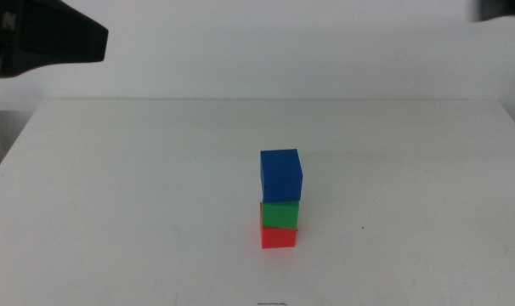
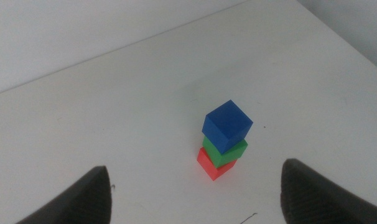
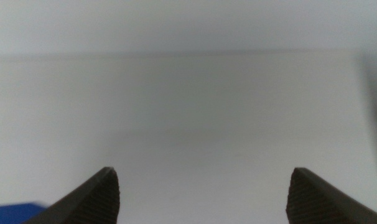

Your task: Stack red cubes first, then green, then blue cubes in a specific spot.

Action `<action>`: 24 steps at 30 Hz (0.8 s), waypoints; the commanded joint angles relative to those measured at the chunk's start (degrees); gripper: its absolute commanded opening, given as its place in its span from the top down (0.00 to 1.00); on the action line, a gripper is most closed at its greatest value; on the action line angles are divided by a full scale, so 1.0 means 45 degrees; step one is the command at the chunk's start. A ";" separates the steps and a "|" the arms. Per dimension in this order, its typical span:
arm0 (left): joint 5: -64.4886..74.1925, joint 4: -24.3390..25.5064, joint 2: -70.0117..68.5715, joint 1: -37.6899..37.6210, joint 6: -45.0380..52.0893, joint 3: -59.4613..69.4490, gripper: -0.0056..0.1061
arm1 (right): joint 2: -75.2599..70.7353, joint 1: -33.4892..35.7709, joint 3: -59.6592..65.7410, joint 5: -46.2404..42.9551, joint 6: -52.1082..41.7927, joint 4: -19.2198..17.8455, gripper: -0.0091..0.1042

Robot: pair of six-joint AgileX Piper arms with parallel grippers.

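Note:
The three cubes stand in one stack on the white table (image 1: pixel 113 212), a little right of the middle. The red cube (image 1: pixel 279 237) is at the bottom, the green cube (image 1: pixel 280 212) is on it, and the blue cube (image 1: pixel 281 174) is on top, turned slightly. The stack also shows in the left wrist view: blue (image 2: pixel 227 126), green (image 2: pixel 229 154), red (image 2: pixel 212 167). My left gripper (image 2: pixel 195 199) is open and empty, held high and back from the stack, at the far left in the middle view (image 1: pixel 45 38). My right gripper (image 3: pixel 201 196) is open and empty; the blue cube (image 3: pixel 17 213) shows at that view's edge.
The table's far edge (image 1: pixel 266 99) meets a plain white wall. Its left edge (image 1: pixel 7 153) runs diagonally at the picture's left. A dark sliver of the right arm (image 1: pixel 500 8) shows at the top right corner.

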 commanded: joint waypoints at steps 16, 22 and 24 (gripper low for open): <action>-0.0684 -0.0415 -0.0124 -0.0022 -0.0062 -0.0277 0.11 | -0.2386 -0.2451 0.1150 -0.1225 -0.0454 -0.0663 0.27; -0.3090 0.3901 -0.0370 -0.0022 -0.1491 0.0099 0.11 | -0.2386 -0.2451 0.1150 -0.1236 -0.0442 -0.0667 0.27; -0.4361 0.5918 -0.0613 -0.0022 -0.2705 0.0514 0.11 | -0.2386 -0.2451 0.1150 -0.1236 -0.0442 -0.0667 0.27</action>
